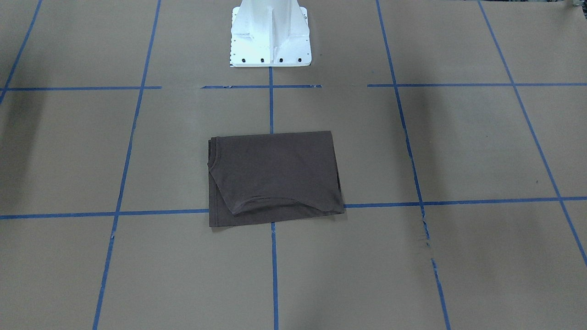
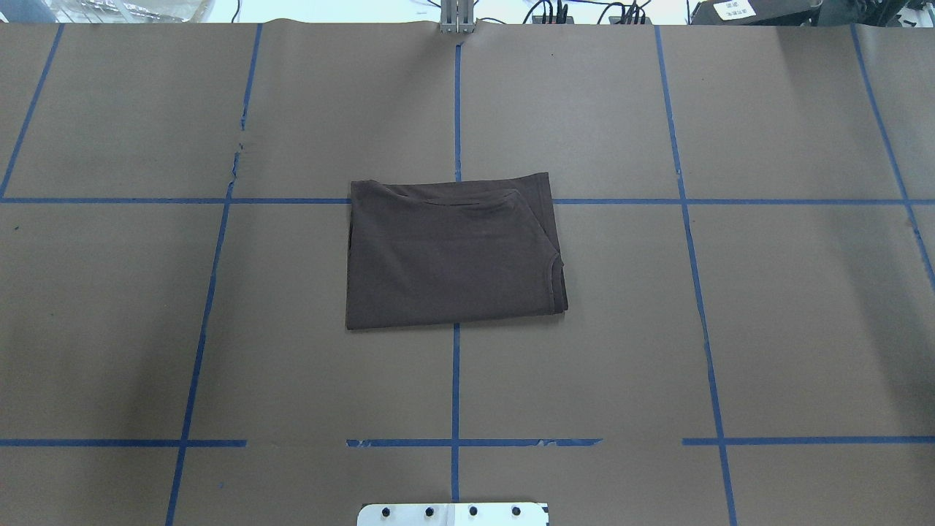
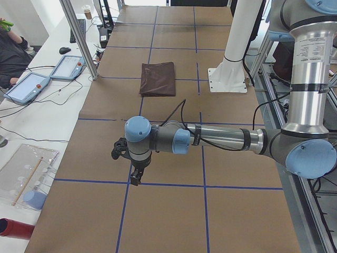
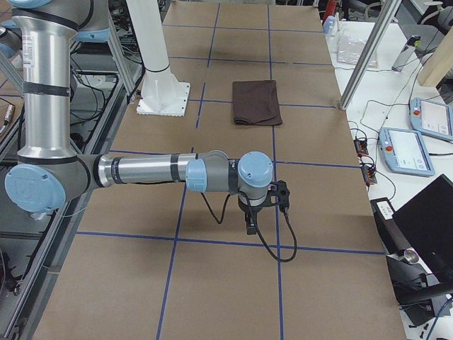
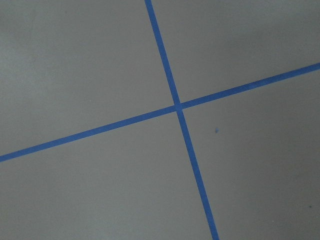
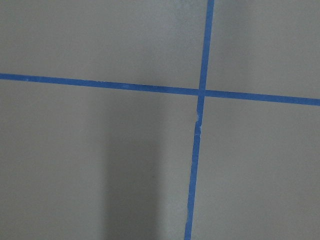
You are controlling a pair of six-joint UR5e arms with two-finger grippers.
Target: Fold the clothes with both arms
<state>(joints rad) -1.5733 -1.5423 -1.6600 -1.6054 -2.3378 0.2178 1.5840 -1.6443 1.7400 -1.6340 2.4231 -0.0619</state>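
- T-shirt (image 1: pixel 275 176) lies folded into a rectangle, centre of the front-facing view, on the table (image 1: pixel 458 137).
- Left gripper (image 3: pixel 136 178) and right gripper (image 4: pixel 250 227) hang well apart from it; fingers apart or together, I cannot tell.
- Likely risk: another pinch catches only the top layer and drags the fold open.
- Clear tray (image 3: pixel 23 174), lower left of the left-side view: contents too small to name.

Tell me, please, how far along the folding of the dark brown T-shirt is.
Done: the dark brown T-shirt lies folded into a compact rectangle mid-table. In hand: nothing; the left gripper and right gripper hang over bare brown paper, far from it. Left: apparently nothing, perhaps only squaring the slightly uneven layers.
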